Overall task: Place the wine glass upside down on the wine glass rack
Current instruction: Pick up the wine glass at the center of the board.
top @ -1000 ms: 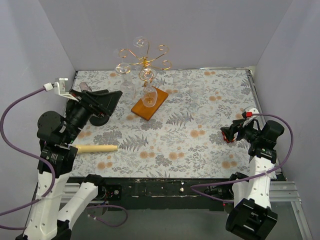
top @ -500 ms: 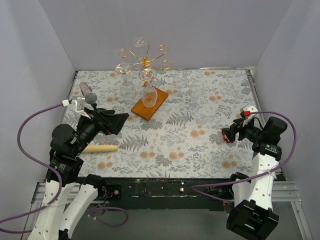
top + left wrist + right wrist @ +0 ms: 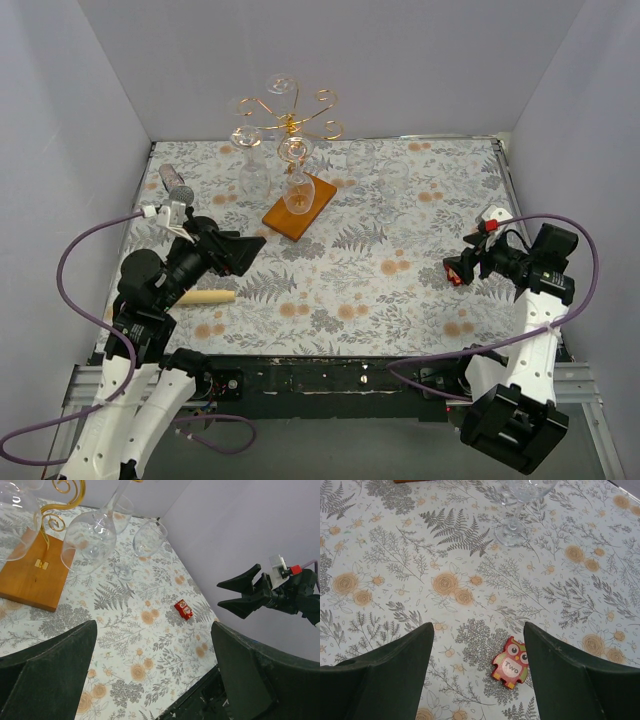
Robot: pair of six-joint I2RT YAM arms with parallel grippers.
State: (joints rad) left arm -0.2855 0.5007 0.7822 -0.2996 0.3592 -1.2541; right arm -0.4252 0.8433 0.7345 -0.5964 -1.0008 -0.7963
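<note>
From above, the wine glass rack stands at the far left-centre of the floral table, its wooden base turned at an angle, with hung glasses dangling bowl-down from its spiral arms. The wine glass is faint here, standing upright on the table to the right of the rack and not on it. The left gripper hovers near the base with its jaws parted and nothing in them. A microphone and a wooden stick lie at the table's left side. The right gripper hangs over the right side, also spread and empty. The left wrist view looks between its dark fingers to the rack base, a hung bowl, the upright wine glass just beyond the base, a red owl card and the splayed right gripper. The right wrist view shows the owl card between its spread fingers, the wine glass foot farther off.
</note>
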